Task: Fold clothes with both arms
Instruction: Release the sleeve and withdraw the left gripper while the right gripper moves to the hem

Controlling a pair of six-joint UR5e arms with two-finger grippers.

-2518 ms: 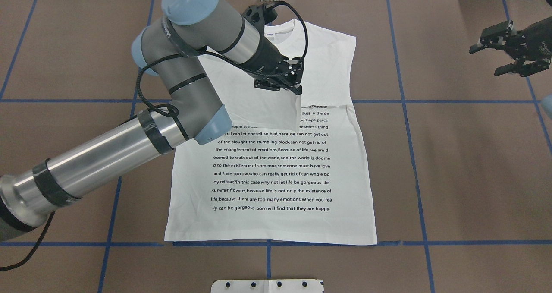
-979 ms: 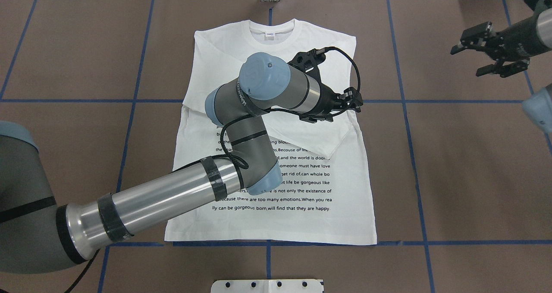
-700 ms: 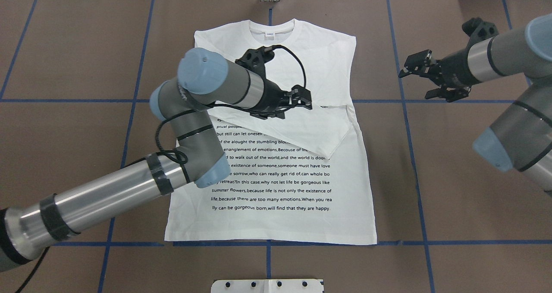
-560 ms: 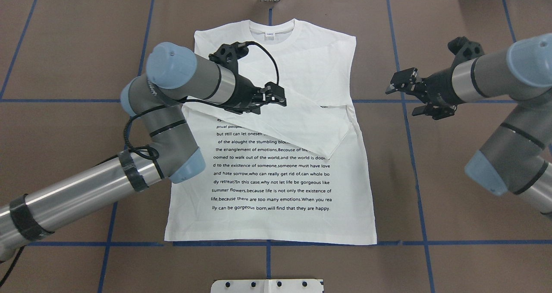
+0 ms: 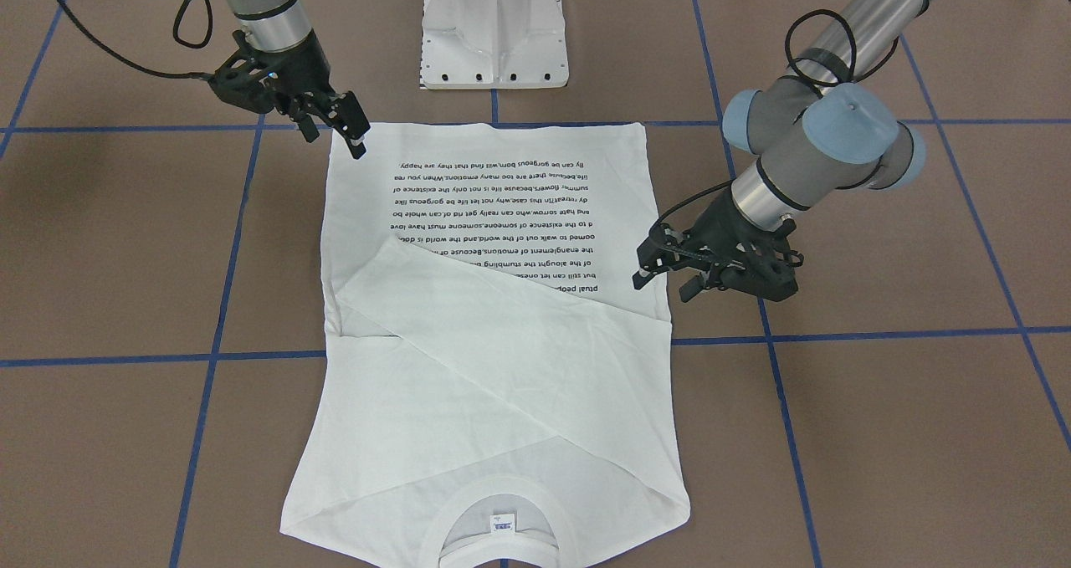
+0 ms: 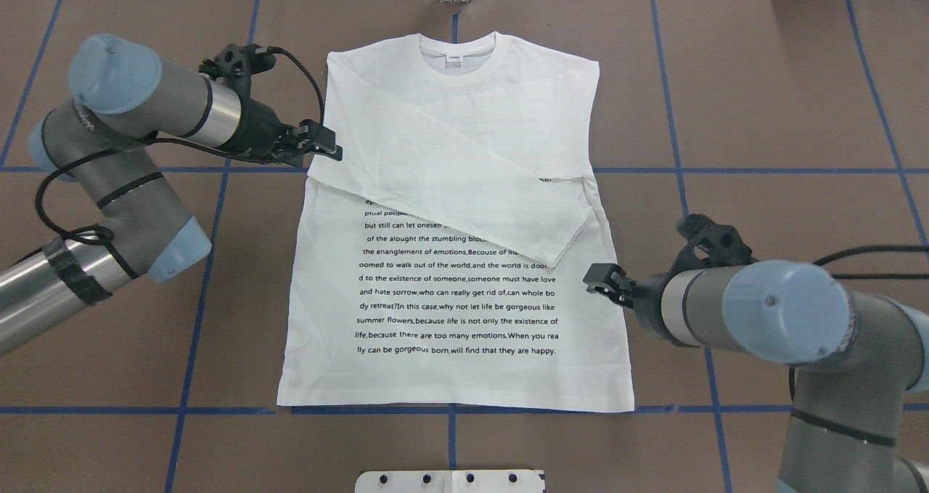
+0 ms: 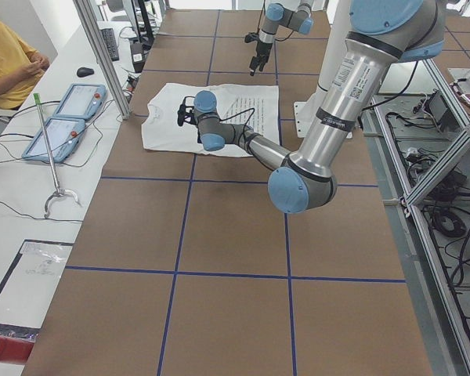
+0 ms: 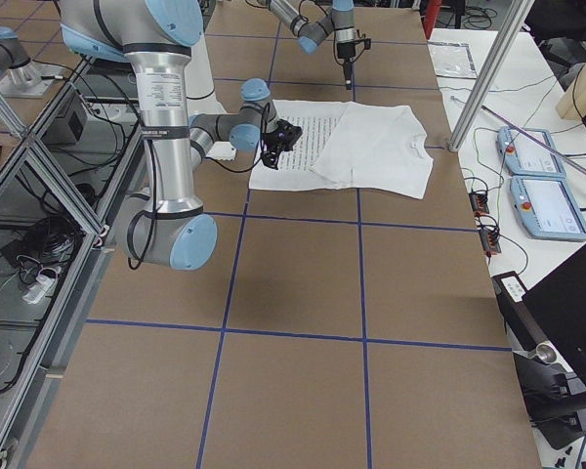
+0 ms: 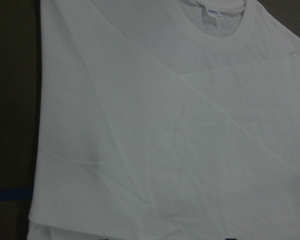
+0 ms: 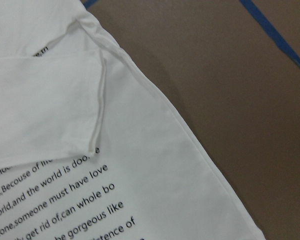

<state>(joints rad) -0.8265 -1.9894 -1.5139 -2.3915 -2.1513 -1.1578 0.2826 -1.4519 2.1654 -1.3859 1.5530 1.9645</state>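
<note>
My left pincer (image 6: 331, 147) is spread and grips nothing. It hangs just beside the shirt's (image 6: 464, 377) left edge, level with the point where the folded sleeve (image 6: 472, 188) leaves the body. My right pincer (image 6: 602, 279) is spread too and also empty. It hovers at the shirt's right edge, a little nearer to me than the sleeve's cuff (image 10: 96, 125). My right wrist camera looks down on that cuff and the side seam below it. Neither pincer touches the cloth.

The white shirt lies flat on the brown bench (image 6: 769, 101), print side up. Its ribbed collar (image 6: 459, 46) and small neck label (image 6: 455, 57) are at the far end from me, and the hem runs along a blue tape line (image 6: 726, 409) near my base. The sleeve crosses the chest on a slant from left to right and covers the top lines of the black text (image 6: 457, 293). My white pedestal (image 5: 494, 24) stands just past the hem.
</note>
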